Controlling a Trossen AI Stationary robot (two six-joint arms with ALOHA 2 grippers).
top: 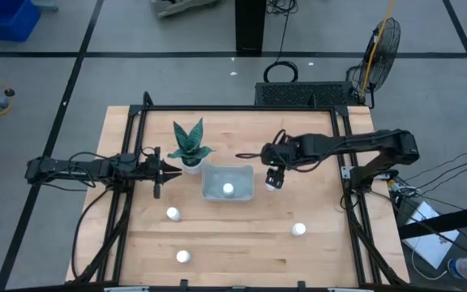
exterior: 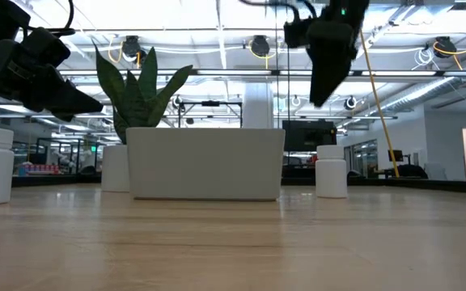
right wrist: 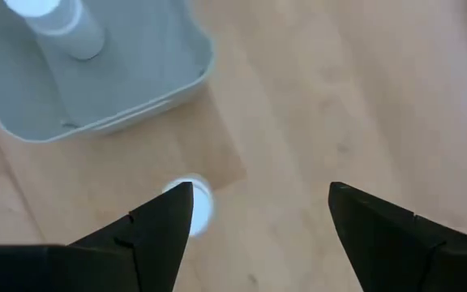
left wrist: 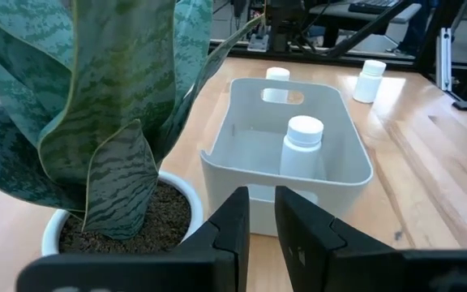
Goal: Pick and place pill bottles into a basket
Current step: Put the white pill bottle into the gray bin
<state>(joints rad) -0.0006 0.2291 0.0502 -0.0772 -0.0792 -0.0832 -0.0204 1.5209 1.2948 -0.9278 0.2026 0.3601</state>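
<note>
The pale basket (top: 228,182) stands mid-table with one white pill bottle (top: 228,189) upright inside it. Just right of the basket another pill bottle (right wrist: 202,204) stands on the wood. My right gripper (right wrist: 258,212) hangs open above it, pointing steeply down, well clear of the table in the low view (exterior: 324,81). Three more pill bottles (top: 173,213) (top: 183,256) (top: 298,229) stand on the near half of the table. At the table's left my left gripper (top: 165,170) is slightly open, beside the potted plant (top: 190,148).
The white pot with the spiky green plant (left wrist: 96,122) stands against the basket's far-left corner, right in front of my left gripper. A black frame (top: 242,108) runs around the wooden table's edges. Bare wood lies between the near bottles.
</note>
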